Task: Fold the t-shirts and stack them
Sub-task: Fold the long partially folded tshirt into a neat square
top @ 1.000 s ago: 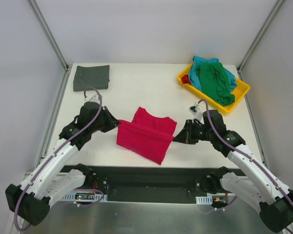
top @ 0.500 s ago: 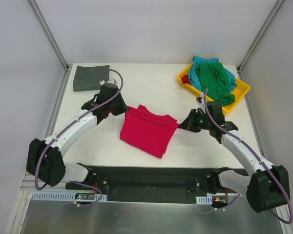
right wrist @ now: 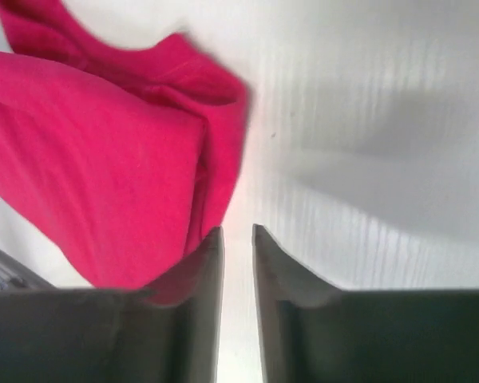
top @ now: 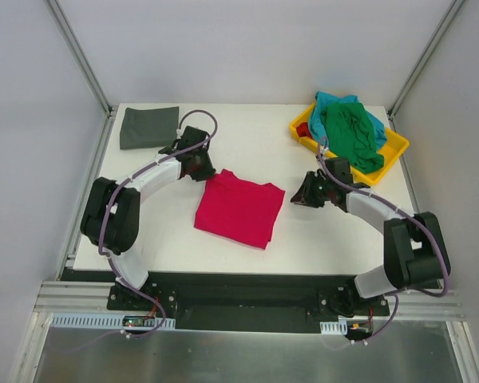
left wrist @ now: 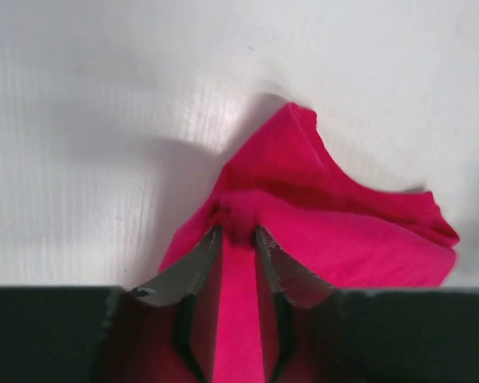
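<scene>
A crimson red t-shirt (top: 238,209) lies folded on the white table, mid-front. My left gripper (top: 206,174) is at the shirt's far left corner. In the left wrist view the left gripper (left wrist: 238,231) has a puckered fold of the red t-shirt (left wrist: 335,231) loose between its parting tips. My right gripper (top: 297,198) sits just off the shirt's right edge. In the right wrist view the right gripper (right wrist: 237,231) stands slightly open, bare table showing in the gap, with the red t-shirt (right wrist: 104,159) to its left. A dark grey t-shirt (top: 149,126) lies folded at the far left corner.
A yellow tray (top: 399,144) at the far right holds a crumpled green t-shirt (top: 353,134) over a teal t-shirt (top: 329,104), with a small red bit at its left end. Metal frame posts stand at both far corners.
Both arms swung away from me, carrying the shirt's near edge over onto its far half. The shirt now lies flatter and squarer. The right gripper has let go of the cloth.
</scene>
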You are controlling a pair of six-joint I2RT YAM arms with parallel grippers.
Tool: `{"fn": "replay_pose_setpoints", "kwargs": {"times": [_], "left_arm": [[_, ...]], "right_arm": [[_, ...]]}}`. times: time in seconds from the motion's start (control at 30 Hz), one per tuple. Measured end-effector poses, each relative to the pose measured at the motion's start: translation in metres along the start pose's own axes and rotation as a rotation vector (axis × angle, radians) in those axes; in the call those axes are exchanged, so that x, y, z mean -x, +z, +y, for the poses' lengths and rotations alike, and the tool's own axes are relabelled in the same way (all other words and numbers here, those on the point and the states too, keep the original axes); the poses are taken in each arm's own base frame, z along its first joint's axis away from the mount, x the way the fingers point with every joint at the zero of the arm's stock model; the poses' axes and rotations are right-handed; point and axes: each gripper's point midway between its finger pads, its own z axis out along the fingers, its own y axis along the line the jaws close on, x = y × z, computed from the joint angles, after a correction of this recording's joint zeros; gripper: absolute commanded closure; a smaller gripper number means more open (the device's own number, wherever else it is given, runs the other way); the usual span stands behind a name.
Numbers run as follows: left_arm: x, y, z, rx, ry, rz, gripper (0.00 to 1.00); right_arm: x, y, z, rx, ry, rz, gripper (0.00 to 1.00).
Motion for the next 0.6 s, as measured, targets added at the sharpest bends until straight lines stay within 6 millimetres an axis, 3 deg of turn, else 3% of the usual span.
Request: {"fn": "replay_pose_setpoints", "kwargs": {"times": [0.07, 0.13, 0.17, 0.23, 0.27, 0.3, 0.47, 0.6], "left_arm": [[0.007, 0.008, 0.008, 0.022, 0.000, -0.003, 0.29], [0.014, 0.011, 0.012, 0.030, -0.009, -0.009, 0.06], [0.017, 0.011, 0.014, 0.032, -0.013, -0.014, 0.01], [0.021, 0.010, 0.015, 0.030, -0.014, -0.020, 0.01], [0.022, 0.009, 0.014, 0.024, -0.011, -0.022, 0.01], [0.021, 0.007, 0.012, 0.015, -0.006, -0.020, 0.01], [0.016, -0.012, 0.003, -0.060, 0.028, -0.018, 0.01], [0.001, -0.038, -0.027, -0.264, 0.057, 0.026, 0.01]], "right_arm": [[0.007, 0.009, -0.007, -0.028, 0.005, 0.002, 0.46], [0.014, 0.012, -0.008, -0.037, -0.004, -0.009, 0.41], [0.017, 0.011, -0.007, -0.036, -0.009, -0.015, 0.40], [0.025, 0.008, 0.001, -0.022, -0.031, -0.040, 0.33], [0.027, 0.006, 0.004, -0.015, -0.041, -0.049, 0.25], [0.027, 0.002, 0.009, -0.006, -0.055, -0.057, 0.03], [0.016, -0.013, 0.054, 0.093, -0.171, -0.071, 0.04], [-0.012, -0.014, 0.090, 0.181, -0.254, -0.016, 0.04]]}}
